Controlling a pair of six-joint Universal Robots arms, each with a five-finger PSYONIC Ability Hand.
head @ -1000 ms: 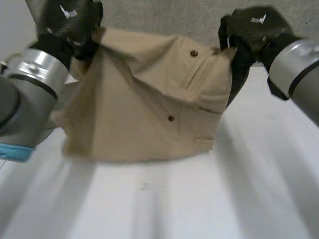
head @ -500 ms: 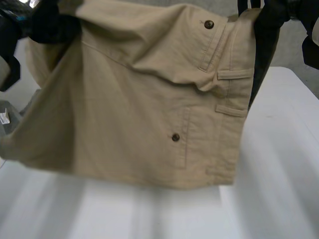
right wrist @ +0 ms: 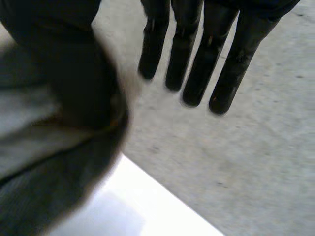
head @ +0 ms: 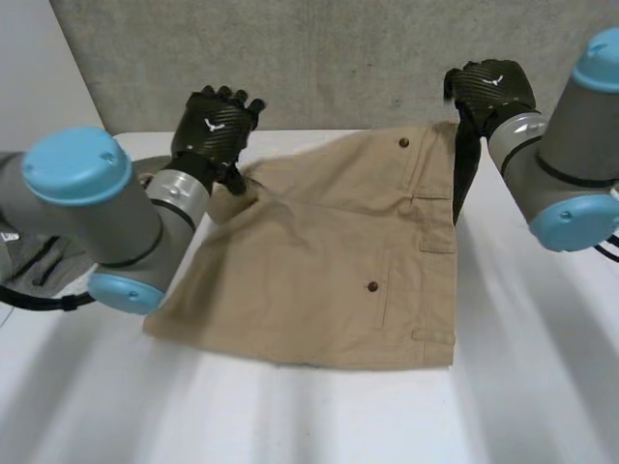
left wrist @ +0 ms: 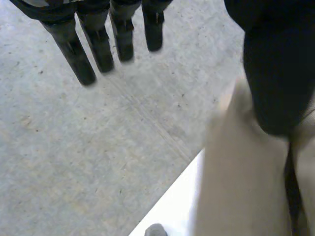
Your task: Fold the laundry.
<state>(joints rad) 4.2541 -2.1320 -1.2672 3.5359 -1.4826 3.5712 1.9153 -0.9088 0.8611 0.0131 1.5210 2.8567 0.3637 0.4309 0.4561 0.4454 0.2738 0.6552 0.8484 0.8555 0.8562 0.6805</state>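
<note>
The tan shorts [head: 319, 261] are spread out with the far edge still in the air at the hands and the near part coming down on the white table [head: 522, 387], with the waistband along the side of the right arm. The far right corner is touched by the thumb of the right hand [head: 488, 87]; its fingers [right wrist: 197, 73] are held straight and spread, clear of the cloth. The far left corner is bunched under the left hand [head: 215, 126], whose fingers [left wrist: 96, 44] are likewise stretched out. A grey garment [head: 39, 271] is largely hidden behind the left arm [head: 87, 203]. Whether either thumb pins cloth cannot be made out.
</note>
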